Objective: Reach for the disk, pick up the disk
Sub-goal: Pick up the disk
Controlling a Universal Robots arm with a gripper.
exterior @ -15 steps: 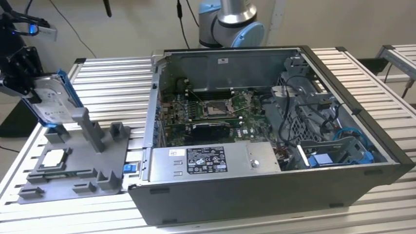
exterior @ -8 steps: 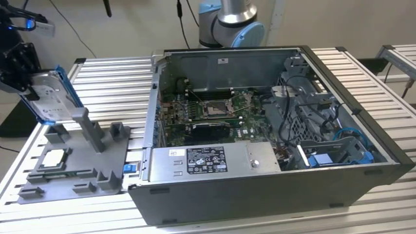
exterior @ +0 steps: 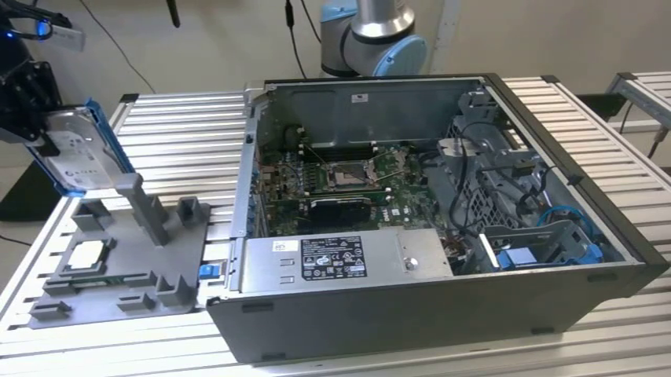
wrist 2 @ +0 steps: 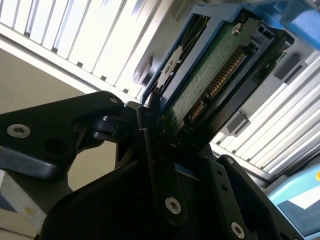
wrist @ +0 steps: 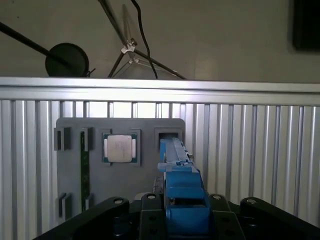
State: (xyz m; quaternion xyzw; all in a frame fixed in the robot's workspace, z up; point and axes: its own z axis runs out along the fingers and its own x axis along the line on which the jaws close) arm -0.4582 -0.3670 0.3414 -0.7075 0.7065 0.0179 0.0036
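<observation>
1. Exterior view: the end effector sits at the exterior view's left edge, with its black fingers clamped on the disk.
2. I see the disk held up on edge and tilted, its blue carrier framing the silver face and white label.
3. Its lower corner hangs just over the far corner of the grey fixture tray. I cannot tell from this angle whether the two touch.
4. The tray lies flat on the slatted metal desk, and a small square chip sits in one of its pockets.
5. An open computer case lies on the desk beside the tray, towards the exterior view's right and well apart from the disk.
6. In the second wrist view, I see the disk's green circuit-board side with a row of connector pins. A black finger presses against its edge.
7. In the first wrist view, the carrier's blue edge runs straight out from between the fingers, with the tray and chip lying beyond it on the desk.
</observation>
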